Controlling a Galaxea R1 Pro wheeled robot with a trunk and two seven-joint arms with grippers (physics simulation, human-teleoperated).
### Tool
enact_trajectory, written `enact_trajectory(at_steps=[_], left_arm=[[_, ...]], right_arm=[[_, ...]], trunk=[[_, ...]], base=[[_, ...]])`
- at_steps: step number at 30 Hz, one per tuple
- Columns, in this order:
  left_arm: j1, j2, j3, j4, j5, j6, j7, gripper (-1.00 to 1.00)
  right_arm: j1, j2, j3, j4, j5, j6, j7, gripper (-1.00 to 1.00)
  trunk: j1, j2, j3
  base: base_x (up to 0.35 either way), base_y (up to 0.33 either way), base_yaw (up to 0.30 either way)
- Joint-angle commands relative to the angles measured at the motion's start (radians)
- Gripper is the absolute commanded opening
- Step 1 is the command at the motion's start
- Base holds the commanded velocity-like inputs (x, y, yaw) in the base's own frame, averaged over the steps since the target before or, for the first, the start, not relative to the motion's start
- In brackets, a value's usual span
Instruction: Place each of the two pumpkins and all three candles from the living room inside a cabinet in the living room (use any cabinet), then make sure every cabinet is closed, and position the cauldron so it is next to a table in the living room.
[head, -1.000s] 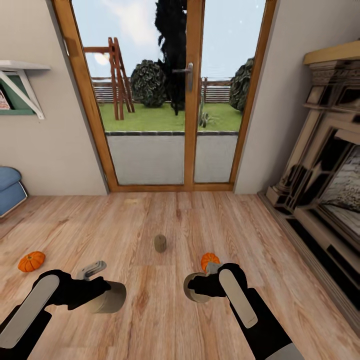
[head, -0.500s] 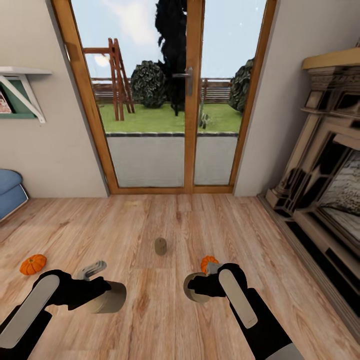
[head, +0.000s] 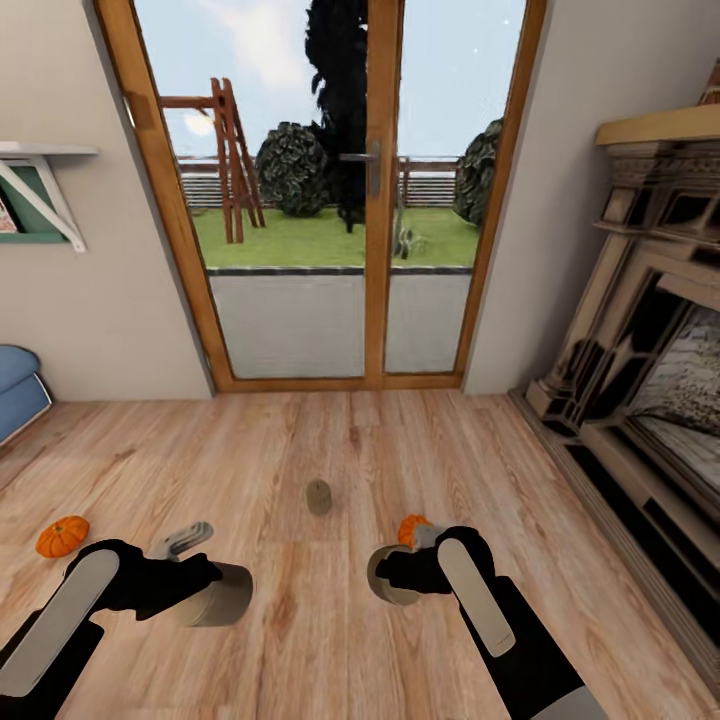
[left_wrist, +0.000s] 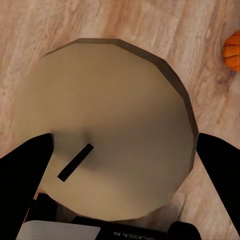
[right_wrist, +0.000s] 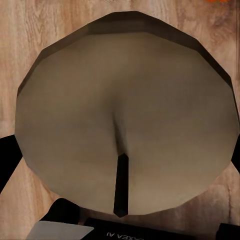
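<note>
Each gripper's jaws pinch the curved sides of a stubby grey-tan wax candle, left (left_wrist: 107, 135) and right (right_wrist: 125, 120), over wood flooring (head: 330, 620); both look light, rigid, possibly slippery.

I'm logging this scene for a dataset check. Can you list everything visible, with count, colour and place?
candles: three, grey-tan; one standing on the floor mid-room, one held in the left gripper, one held in the right gripper
pumpkins: two, orange; one on the floor at the far left, one on the floor just beyond the right gripper
glass doors: one pair, orange-brown wooden frame, in the far wall, garden outside
fireplace: one, tan and dark, ornate carved, along the right wall
wall shelf: one, white bracket with green back, on the left wall
blue seat: one, partly seen, at the left edge
floor: light wood planks
left gripper: black, shut on a candle
right gripper: black, shut on a candle
</note>
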Motion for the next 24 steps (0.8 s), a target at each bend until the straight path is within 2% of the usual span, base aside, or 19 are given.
enact_trajectory(at_steps=[1, 9, 24], left_arm=[[-0.001, 0.001, -0.001, -0.001, 0.009, 0.0, 0.01, -1.0], [-0.001, 0.001, -0.001, -0.001, 0.009, 0.0, 0.01, -1.0], [-0.001, 0.001, -0.001, -0.001, 0.009, 0.0, 0.01, -1.0]], right_arm=[[-0.001, 0.0, 0.001, -0.001, -0.01, 0.001, -0.011, -1.0], [-0.001, 0.0, 0.001, -0.001, -0.01, 0.001, -0.011, -1.0], [-0.001, 0.0, 0.001, 0.0, -0.01, 0.001, -0.011, -1.0]], trunk=[[0.0, 0.0, -0.001], [0.0, 0.0, -0.001], [0.0, 0.0, -0.001]], base=[[0.0, 0.0, -0.232], [-0.065, 0.0, -0.269], [-0.238, 0.0, -0.277]])
